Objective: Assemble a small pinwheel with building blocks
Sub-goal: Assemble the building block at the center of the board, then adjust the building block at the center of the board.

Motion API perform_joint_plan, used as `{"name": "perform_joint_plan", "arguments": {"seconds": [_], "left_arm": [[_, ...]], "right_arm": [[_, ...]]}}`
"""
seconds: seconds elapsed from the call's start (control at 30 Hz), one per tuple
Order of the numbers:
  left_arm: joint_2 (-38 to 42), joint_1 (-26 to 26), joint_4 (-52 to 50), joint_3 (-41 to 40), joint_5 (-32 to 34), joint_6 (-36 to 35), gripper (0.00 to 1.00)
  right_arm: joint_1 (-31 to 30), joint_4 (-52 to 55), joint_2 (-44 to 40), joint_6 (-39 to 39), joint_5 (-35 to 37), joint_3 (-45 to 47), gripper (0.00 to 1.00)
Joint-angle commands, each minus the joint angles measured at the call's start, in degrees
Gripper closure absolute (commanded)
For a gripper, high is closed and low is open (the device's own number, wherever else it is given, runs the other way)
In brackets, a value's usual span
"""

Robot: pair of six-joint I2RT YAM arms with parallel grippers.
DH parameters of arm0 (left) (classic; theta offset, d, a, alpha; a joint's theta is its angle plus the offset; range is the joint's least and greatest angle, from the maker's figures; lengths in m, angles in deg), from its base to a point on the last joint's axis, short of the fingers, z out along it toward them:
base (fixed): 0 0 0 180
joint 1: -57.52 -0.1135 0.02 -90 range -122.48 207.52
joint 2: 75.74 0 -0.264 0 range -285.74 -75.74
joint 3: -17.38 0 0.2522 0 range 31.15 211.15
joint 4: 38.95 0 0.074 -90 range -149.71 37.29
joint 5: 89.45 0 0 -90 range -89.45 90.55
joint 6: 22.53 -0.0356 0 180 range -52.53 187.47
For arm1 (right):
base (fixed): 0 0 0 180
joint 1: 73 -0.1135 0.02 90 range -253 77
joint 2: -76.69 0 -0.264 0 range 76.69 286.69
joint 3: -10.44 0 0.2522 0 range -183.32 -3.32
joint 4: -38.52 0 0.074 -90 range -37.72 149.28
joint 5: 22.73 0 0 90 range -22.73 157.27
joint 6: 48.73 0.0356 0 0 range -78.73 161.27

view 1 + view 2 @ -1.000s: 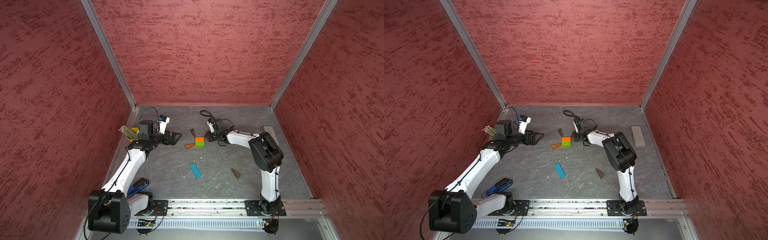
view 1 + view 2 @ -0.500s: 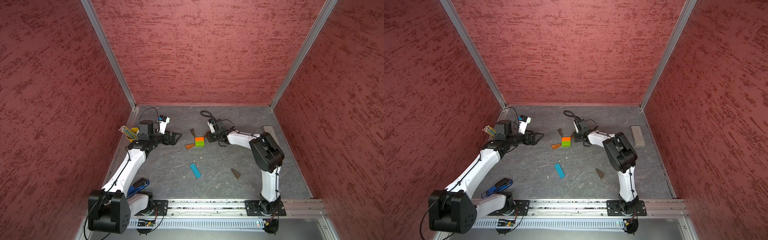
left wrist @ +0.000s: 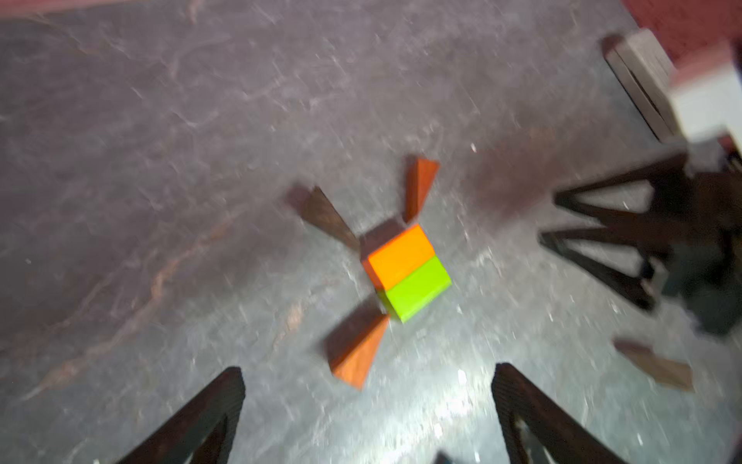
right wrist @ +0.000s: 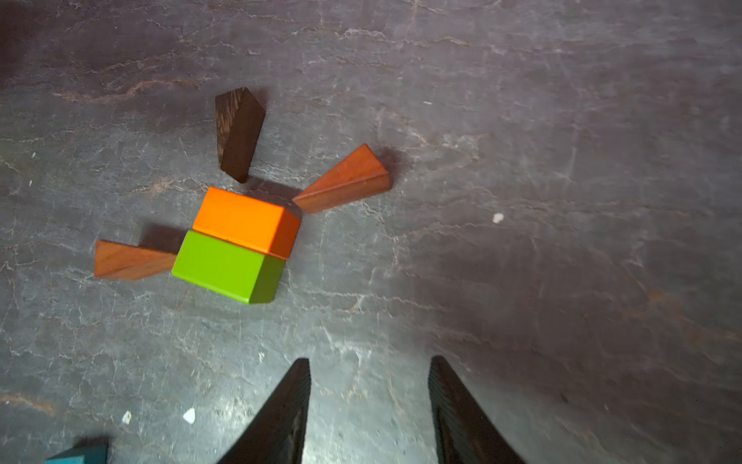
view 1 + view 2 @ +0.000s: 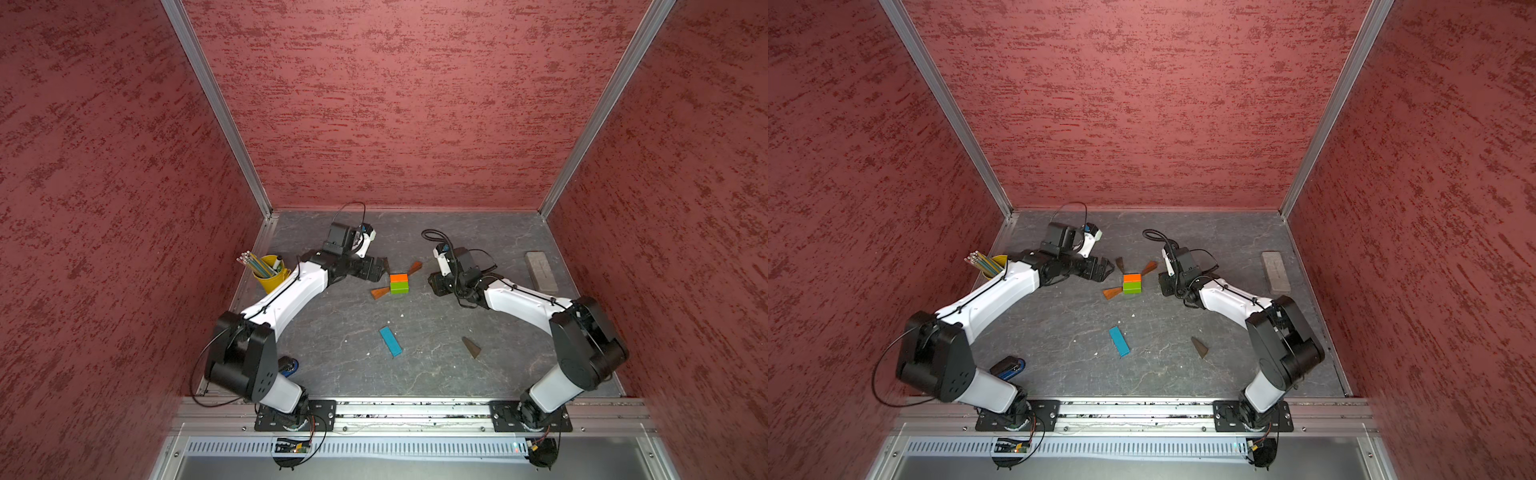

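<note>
The pinwheel hub is an orange block (image 5: 399, 277) set against a green block (image 5: 400, 287) at mid-table. Three wedges fan from its corners: a dark brown one (image 4: 237, 132) and two orange-brown ones (image 4: 345, 180) (image 4: 128, 261). A further dark wedge (image 5: 471, 347) and the blue bar (image 5: 390, 341) lie loose nearer the front. My left gripper (image 5: 377, 269) hangs open just left of the hub, beside the dark wedge. Just right of the hub, my right gripper (image 5: 432, 284) is open, and its jaws (image 4: 370, 361) hold nothing.
A yellow pencil cup (image 5: 272, 274) stands by the left wall next to the left arm. A grey slab (image 5: 541, 271) lies at the far right. A blue tool (image 5: 289, 365) sits by the left arm's base. Red walls close in three sides.
My right gripper has opened wider and drawn back from the hub, leaving an orange-brown wedge at its far right corner. The left gripper has moved right, towards the hub.
</note>
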Motion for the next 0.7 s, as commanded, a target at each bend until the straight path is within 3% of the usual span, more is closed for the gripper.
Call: {"name": "perform_joint_plan", "arguments": {"seconds": [0.0,0.33,0.57,0.67], "left_arm": [[-7.6,0.6,-8.2,8.4,8.0,5.9,0.05],[-20.5,1.4,-7.8,17.2,9.3,24.2,0.26],[-19.6,2.5,-12.1,17.1,12.2,19.5,0.33],[-18.7,3.5,-15.8,15.5,16.8,16.9,0.33]], "right_arm": [[0.5,-3.0,-4.6,0.0,2.8,4.2,0.47],[1.8,-7.4,-12.1,0.3,-0.9,10.7,0.45],[1.8,-7.5,-16.5,-0.4,-1.2,13.7,0.45],[2.0,-8.0,-17.7,-0.2,-0.9,15.2,0.44]]}}
